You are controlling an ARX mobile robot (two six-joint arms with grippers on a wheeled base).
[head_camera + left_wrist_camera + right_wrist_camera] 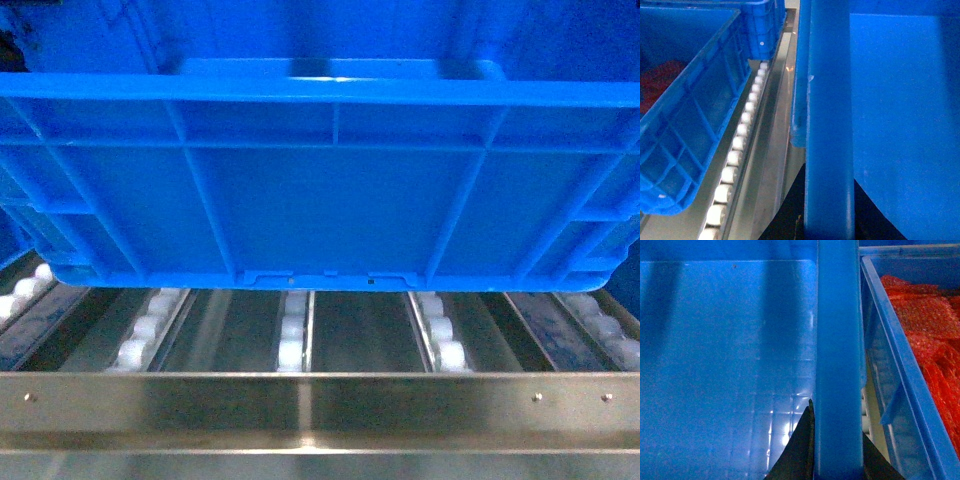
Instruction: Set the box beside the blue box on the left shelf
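Grey metal shelf (320,410) with rails of little white rollers (290,350) fills the bottom of the head view, with a shiny front bar running across the lower edge.

Starting at the arms: the left end effector (827,220) shows only as two dark fingers (785,220) at the bottom centre of the left wrist view, one on each side of the box's thick rim, so it's clamped on that rim. Same deal on the other side: the right end effector (837,455) has dark fingers (797,450) straddling the rim at the bottom centre of the right wrist view, gripping it.

The box (320,190) itself is the big bright-blue crate taking up most of the head view, ribbed side wall facing the camera, its bottom edge right over the roller rails. Can't tell if it's actually resting on them or just above.

Moving outward, the left wrist view has another blue crate (695,115) on the left side of the frame, just beside the box with one roller rail showing between them. In the right wrist view, a third crate (905,380) sits close on the right, filled with orange-red mesh stuff (925,320).
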